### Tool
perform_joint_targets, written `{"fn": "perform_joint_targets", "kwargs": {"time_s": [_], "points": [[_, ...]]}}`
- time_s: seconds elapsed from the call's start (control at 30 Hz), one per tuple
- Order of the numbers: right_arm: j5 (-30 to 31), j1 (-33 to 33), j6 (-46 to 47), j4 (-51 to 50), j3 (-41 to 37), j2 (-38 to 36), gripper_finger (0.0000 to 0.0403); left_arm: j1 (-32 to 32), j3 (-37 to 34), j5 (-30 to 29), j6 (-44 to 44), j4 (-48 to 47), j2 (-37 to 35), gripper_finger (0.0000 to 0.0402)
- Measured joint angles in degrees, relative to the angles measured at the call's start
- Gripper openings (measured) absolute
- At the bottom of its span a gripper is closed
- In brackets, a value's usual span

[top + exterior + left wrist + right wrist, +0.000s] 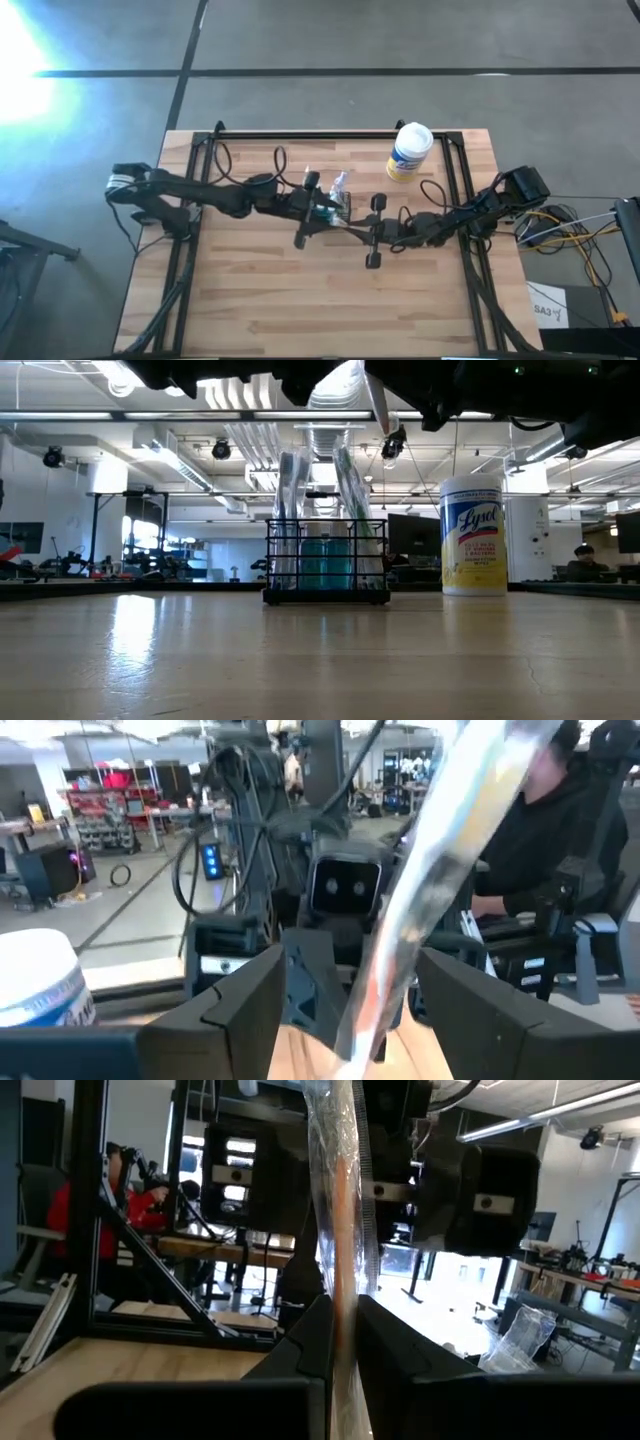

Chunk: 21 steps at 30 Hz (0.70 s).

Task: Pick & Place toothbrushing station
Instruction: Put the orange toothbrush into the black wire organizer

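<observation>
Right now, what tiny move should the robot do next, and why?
Probably close the left gripper: its fingers stand open on either side of a wrapped toothbrush, seemingly the one the right gripper pinches, by the caddy.

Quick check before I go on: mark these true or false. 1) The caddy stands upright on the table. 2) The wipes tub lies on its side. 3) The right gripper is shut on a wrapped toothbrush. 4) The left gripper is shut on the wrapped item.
1) The caddy stands upright on the table: true.
2) False: the wipes tub stands upright, beside the caddy.
3) The right gripper is shut on the wrapped toothbrush: true.
4) False: the left gripper is open around the wrapped item.
</observation>
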Motion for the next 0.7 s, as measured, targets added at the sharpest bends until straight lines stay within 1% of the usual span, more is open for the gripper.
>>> {"fn": "perform_joint_targets", "kwargs": {"time_s": [0.1,0.27,0.37,0.47,0.53,0.67,0.7], "points": [[0.0,0.0,-0.1,0.0,0.0,0.0,0.0023,0.0,1.1,0.0,0.0,-0.2,1.8,0.0232],[0.0,0.0,-0.2,0.0,0.0,0.0,0.0023,0.0,1.9,0.0,0.0,-0.3,2.6,0.0231],[0.0,0.0,-0.2,0.0,0.0,0.0,0.0023,-0.1,1.9,0.5,0.5,-0.3,2.5,0.0212],[0.0,0.0,-0.2,0.0,0.0,0.0,0.0023,-0.1,1.9,0.8,0.4,-0.1,2.3,0.0169],[-0.1,0.0,-0.2,0.0,0.0,0.0,0.0023,-0.1,1.9,1.4,0.5,-0.7,2.3,0.0130],[-0.4,0.0,0.0,-0.3,0.2,0.0,0.0023,-0.1,1.9,4.9,1.6,-1.6,2.4,0.0037],[-0.4,0.0,0.1,-0.6,0.4,0.0,0.0023,0.0,1.9,5.6,1.8,-1.7,2.4,0.0023]]}}
